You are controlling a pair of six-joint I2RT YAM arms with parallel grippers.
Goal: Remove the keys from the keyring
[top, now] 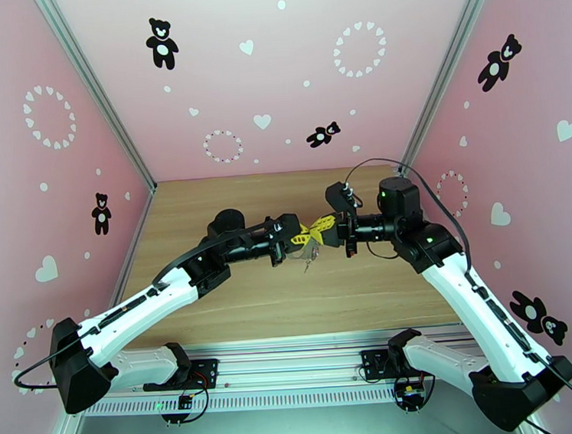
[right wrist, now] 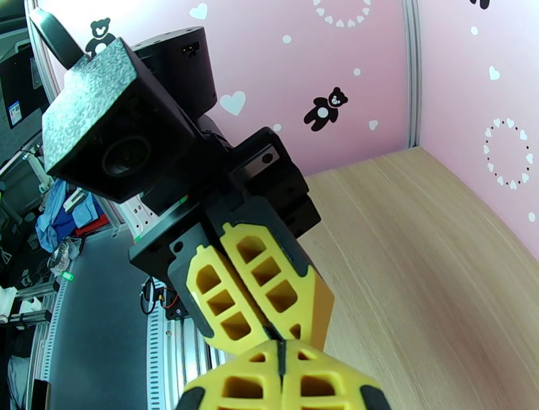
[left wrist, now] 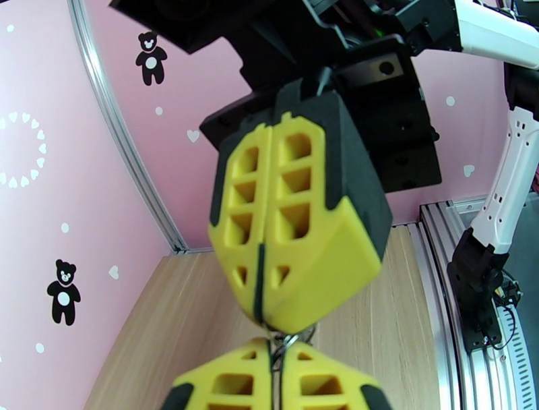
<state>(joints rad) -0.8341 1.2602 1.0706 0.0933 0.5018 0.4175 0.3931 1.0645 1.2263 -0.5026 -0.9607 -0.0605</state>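
Keyring point(left wrist: 291, 339) pinched between left gripper point(left wrist: 277, 357) and right gripper point(right wrist: 281, 350) (both closed)

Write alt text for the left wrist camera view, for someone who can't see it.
The right end effector, yellow fingers shut, meets the left end effector tip to tip, with a thin silvery loop of the keyring pinched between them. Behind are a wooden table and pink walls with teddy bears.
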